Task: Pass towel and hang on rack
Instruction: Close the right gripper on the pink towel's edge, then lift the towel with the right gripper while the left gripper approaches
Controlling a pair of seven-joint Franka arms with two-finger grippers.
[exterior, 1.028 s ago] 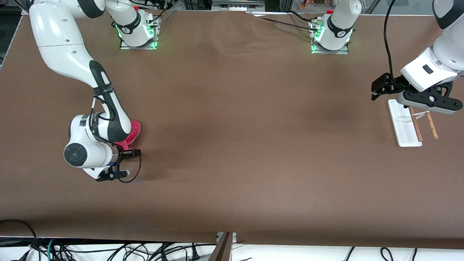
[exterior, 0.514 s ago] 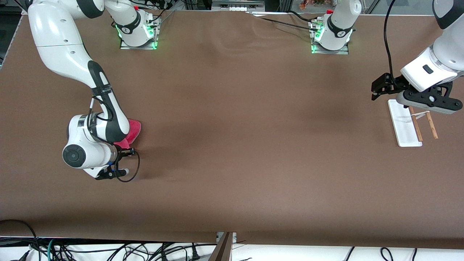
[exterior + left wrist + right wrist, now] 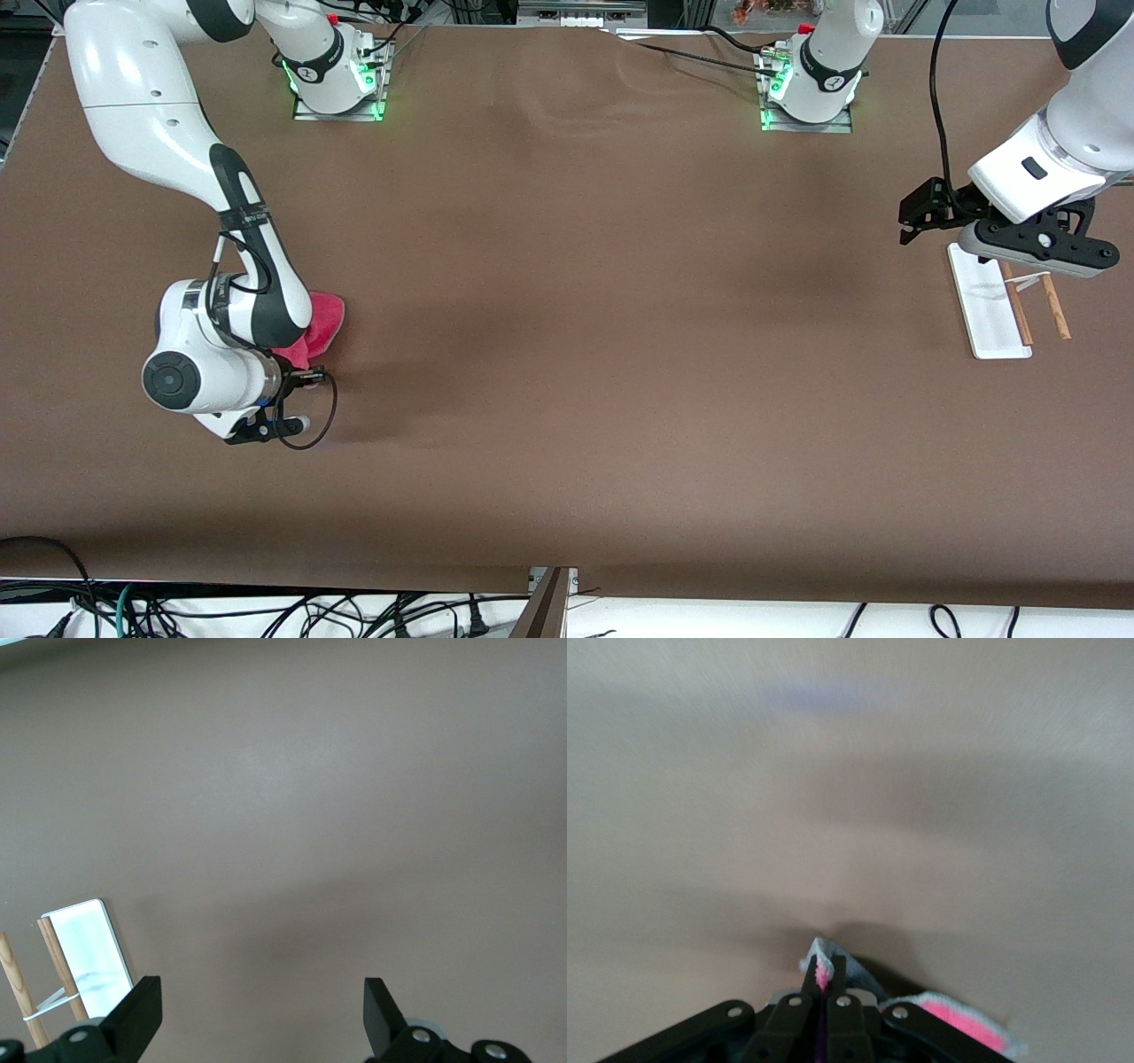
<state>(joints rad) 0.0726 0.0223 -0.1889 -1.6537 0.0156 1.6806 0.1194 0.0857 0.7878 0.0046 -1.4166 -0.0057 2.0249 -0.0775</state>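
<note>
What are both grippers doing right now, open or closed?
Right gripper: shut on the towel.
Left gripper: open, empty, over the rack.

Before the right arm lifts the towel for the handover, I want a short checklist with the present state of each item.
1. Right gripper shut on the towel: ok, pink cloth shows pinched between its fingers.
2. Grip deep enough to survive the lift: cannot tell, only a small fold shows at the fingertips.
3. Left gripper open to receive: ok, fingers stand wide apart.
4. Left gripper over the rack, at the left arm's end of the table: ok, waiting.
5. Rack's rods free of cloth: ok.
6. Table between the two arms free of obstacles: ok.
</note>
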